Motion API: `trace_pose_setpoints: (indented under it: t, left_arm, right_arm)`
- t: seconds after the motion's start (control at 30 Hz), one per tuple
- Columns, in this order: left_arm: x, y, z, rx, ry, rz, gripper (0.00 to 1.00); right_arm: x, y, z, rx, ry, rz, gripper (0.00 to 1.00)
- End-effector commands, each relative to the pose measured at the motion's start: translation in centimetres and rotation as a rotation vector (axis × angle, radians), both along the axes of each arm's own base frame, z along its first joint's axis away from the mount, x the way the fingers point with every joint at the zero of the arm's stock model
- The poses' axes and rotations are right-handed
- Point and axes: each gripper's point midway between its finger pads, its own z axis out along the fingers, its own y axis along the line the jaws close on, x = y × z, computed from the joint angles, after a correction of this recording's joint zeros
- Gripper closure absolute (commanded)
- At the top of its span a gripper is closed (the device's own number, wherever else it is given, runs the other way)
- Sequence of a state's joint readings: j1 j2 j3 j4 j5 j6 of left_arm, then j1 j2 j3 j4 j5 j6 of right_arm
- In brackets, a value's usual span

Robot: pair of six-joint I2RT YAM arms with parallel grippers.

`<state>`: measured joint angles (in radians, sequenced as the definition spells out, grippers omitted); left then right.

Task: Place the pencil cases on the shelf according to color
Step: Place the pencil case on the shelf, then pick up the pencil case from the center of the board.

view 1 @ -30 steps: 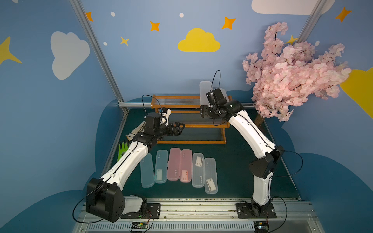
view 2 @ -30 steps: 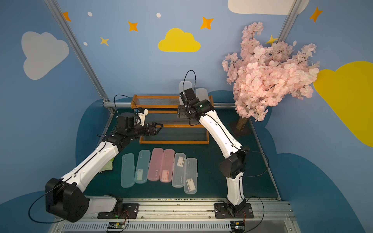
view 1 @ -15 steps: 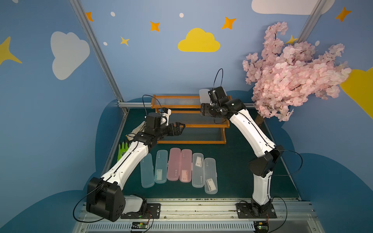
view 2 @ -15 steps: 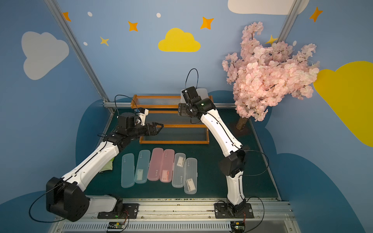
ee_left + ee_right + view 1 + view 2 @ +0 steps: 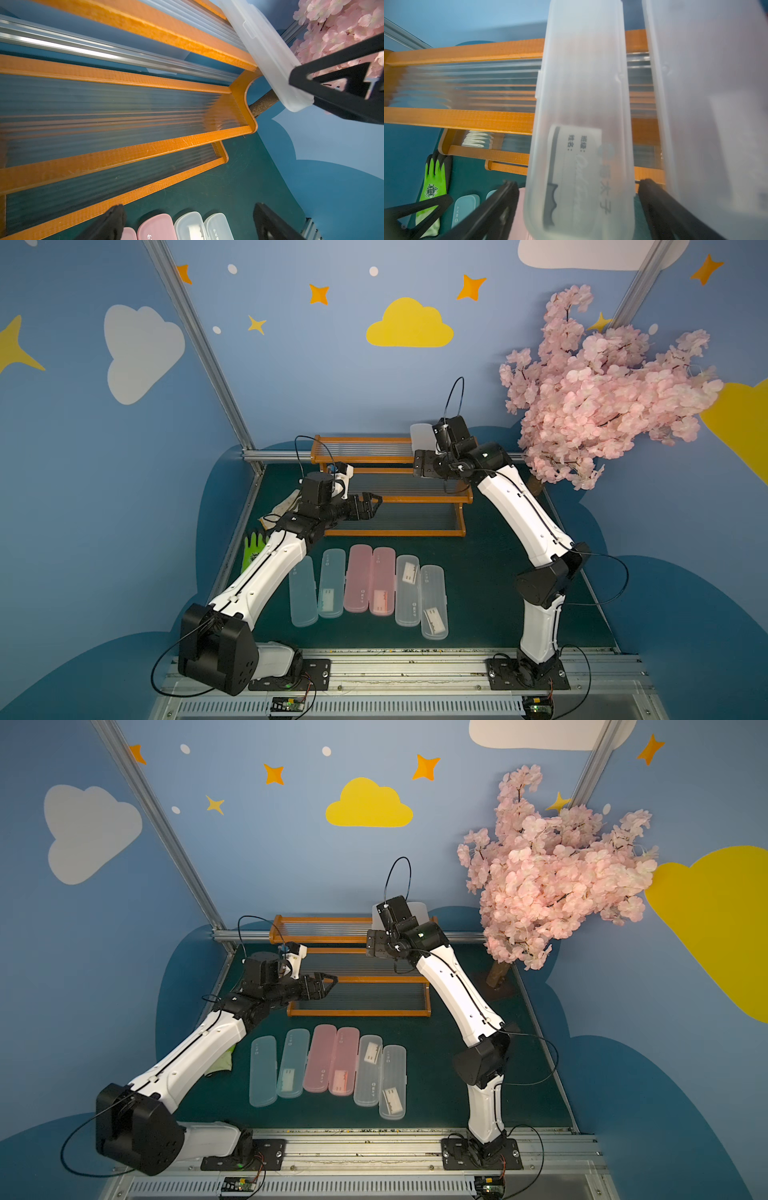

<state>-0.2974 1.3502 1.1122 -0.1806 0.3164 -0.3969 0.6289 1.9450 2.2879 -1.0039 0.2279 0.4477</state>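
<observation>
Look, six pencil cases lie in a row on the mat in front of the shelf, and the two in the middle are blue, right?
Not quite. Six cases do lie in a row on the mat in front of the shelf, but the middle two are the pink cases, not blue. The blue cases are at the left arm's end. Both top views show it.

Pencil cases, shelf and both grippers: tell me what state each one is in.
Shelf, upright, lower tiers bare.
Two frosted pencil cases, closed, lying across its top tier.
Six pencil cases in front, closed, flat in a row.
Left gripper, open, empty.
Right gripper, open, straddling one frosted case's end.
</observation>
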Motion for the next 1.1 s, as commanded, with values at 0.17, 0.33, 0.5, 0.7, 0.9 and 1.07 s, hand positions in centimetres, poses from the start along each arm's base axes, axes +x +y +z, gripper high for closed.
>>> trace_pose_setpoints:
  t: [0.17,0.33,0.5,0.7,0.9,1.07]
  left_arm:
    - [-0.3,-0.2,-0.3,0.069,-0.038,-0.016,0.00]
    - [-0.7,-0.9,-0.1,0.064,-0.055,-0.039,0.00]
    - [-0.8,-1.4,-0.3,0.047,-0.059,-0.050,0.00]
    - [-0.5,-1.1,-0.9,0.066,-0.049,-0.036,0.00]
    - [-0.1,-0.7,-1.4,0.099,-0.050,-0.021,0.00]
    - [0.2,-0.2,-1.6,0.126,-0.050,0.005,0.00]
  right_arm:
    - [-4.1,-2.3,6.2,0.035,-0.204,0.034,0.01]
    - [-6.8,-5.4,6.5,0.197,-0.315,-0.009,0.01]
    - [-11.2,-8.6,3.4,0.223,-0.215,-0.003,0.01]
    - [-16.4,-10.2,-6.1,0.144,0.040,-0.002,0.03]
    - [-20.7,-8.0,-16.5,0.085,0.309,0.030,0.04]
    - [-23.7,-5.8,-23.3,0.001,0.550,0.053,0.04]
